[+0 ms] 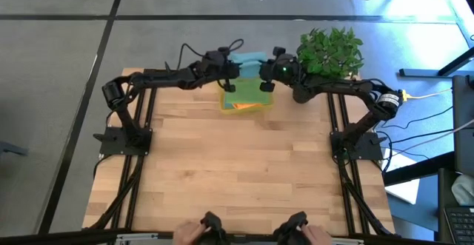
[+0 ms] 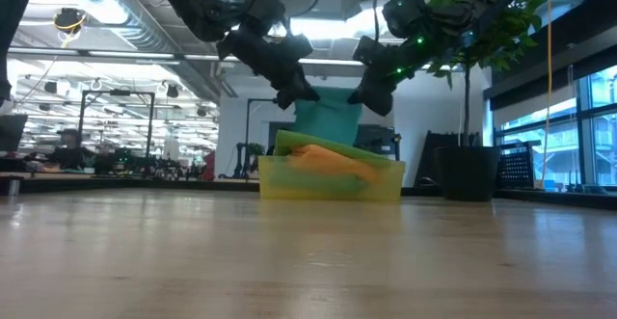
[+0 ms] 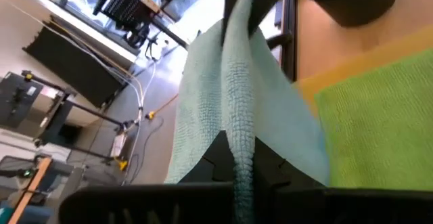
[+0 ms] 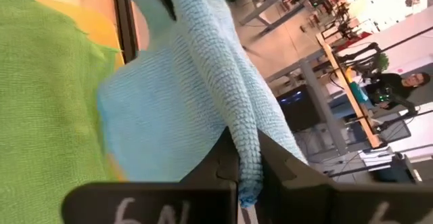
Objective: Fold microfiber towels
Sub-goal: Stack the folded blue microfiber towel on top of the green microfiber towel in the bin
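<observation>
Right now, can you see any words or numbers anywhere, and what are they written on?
"6N": pale hand-drawn marks on the dark body of the right gripper, seen in its wrist view, which may show them upside down.
A further pale mark beside it is cut off, unreadable.
No other text shows.

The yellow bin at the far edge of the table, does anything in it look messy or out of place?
Nothing damaged or spilled. The translucent yellow plastic bin holds loosely heaped cloths: a green microfiber towel on top, an orange one bulging beneath. A teal-blue microfiber towel hangs above it, pinched by the left end effector and right end effector.
</observation>
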Tool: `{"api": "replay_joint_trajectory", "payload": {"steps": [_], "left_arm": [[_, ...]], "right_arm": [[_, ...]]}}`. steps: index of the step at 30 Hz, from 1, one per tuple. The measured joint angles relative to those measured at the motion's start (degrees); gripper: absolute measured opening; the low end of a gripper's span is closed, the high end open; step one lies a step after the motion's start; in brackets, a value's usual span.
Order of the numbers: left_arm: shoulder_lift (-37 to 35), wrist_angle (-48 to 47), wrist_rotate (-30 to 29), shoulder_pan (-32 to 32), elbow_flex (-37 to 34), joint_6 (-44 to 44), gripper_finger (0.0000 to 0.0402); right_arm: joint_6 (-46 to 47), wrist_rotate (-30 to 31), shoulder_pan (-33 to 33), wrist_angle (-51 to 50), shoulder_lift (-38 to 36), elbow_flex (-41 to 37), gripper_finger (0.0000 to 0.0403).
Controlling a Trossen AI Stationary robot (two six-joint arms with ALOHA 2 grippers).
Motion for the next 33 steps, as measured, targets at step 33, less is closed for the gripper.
{"api": "replay_joint_trajectory", "payload": {"steps": [33], "left_arm": [[3.7,5.5,-8.6,-1.9,-0.2,4.9,0.0]], "right_arm": [[-2.6,2.2,-1.3,6.0,5.2,-0.1,0.0015]]}}
